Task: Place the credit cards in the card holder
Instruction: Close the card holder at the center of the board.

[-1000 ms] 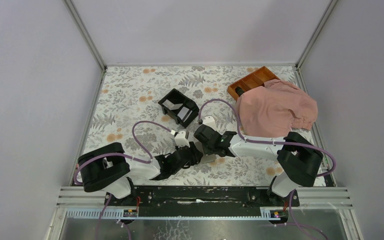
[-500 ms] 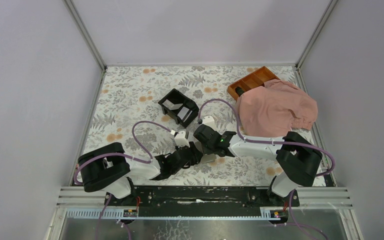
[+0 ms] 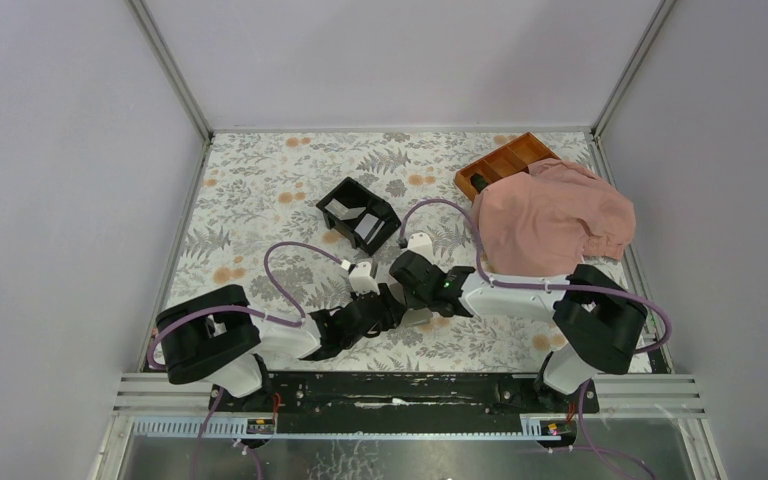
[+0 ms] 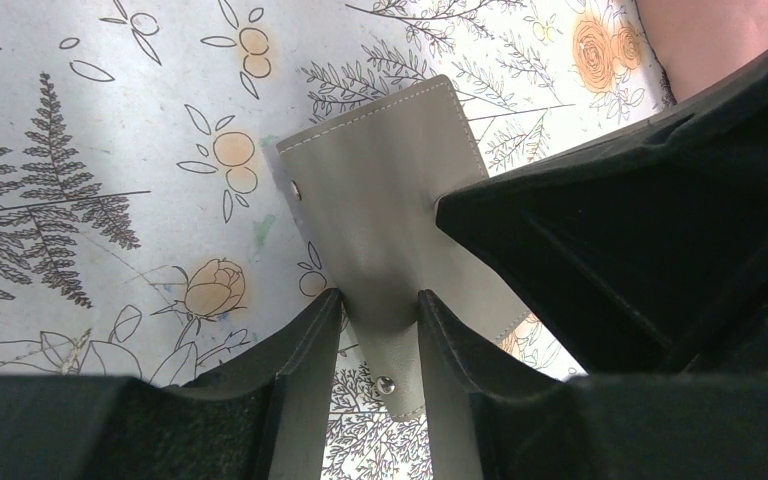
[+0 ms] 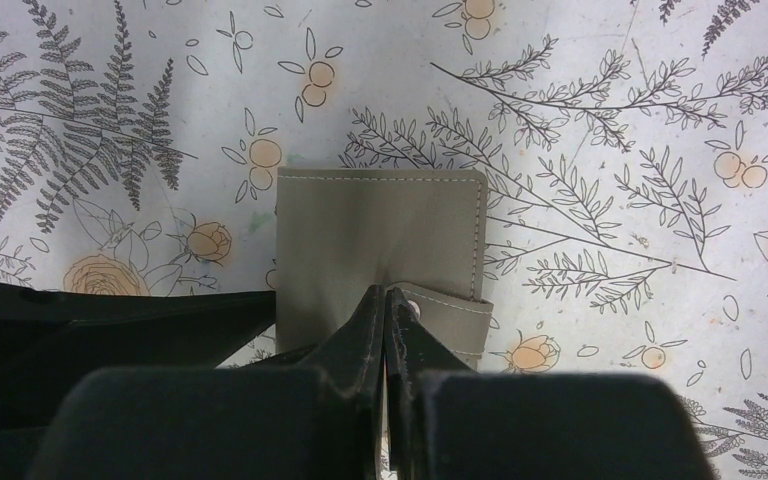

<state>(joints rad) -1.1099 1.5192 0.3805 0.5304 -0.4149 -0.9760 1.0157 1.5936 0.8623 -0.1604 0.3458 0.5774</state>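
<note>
Grey card holder (image 4: pixel 390 215) lies flat on the flowery table (image 3: pixel 260 190) right under both my hands: my left gripper (image 4: pixel 380 310) pinches its near edge, half open, and my right gripper (image 5: pixel 387 300), squeezed tight, presses by the snap tab; no cards show.

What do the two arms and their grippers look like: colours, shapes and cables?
Both arms have white links with bulky black housings at the joints. A purple cable loops along each one. The left gripper has two matte black fingers with flat inner faces and ribbed undersides. The right gripper has the same black, wedge-shaped fingers, tapering to thin tips. A small green light shows on the right arm.
</note>
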